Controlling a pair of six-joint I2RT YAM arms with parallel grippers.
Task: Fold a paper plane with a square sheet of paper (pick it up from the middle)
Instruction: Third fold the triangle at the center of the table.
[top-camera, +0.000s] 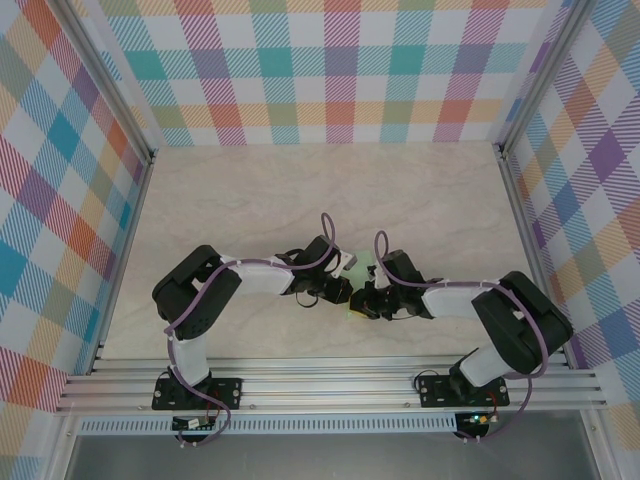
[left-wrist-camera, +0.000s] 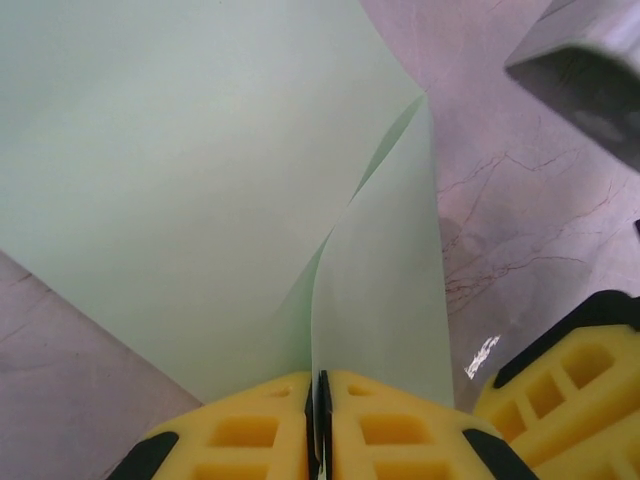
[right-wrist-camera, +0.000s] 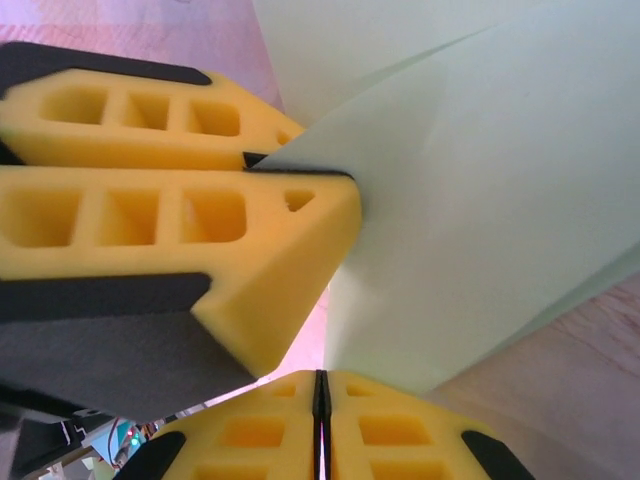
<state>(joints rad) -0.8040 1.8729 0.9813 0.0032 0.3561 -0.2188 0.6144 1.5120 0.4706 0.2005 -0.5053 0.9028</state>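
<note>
the left gripper (left-wrist-camera: 320, 428) is closed on the square sheet of paper (left-wrist-camera: 180, 180): in the left wrist view its two yellow fingers (left-wrist-camera: 240, 435) press together with the pale green sheet pinched in the seam. two layers of the paper run up from that pinch and part from each other further up, one broad and flat, the other a narrower flap curving to the right. the right gripper (right-wrist-camera: 320, 412) has its jaws pressed together too; the lower corner of the paper (right-wrist-camera: 500, 200) comes down to the tips of its fingers, but whether any paper is caught in them i cannot tell. from above, the two grippers meet tip to tip over the middle of the counter (top-camera: 300, 200), nearer its near edge than its far one, with a bit of the paper (top-camera: 348, 262) showing between them.
</note>
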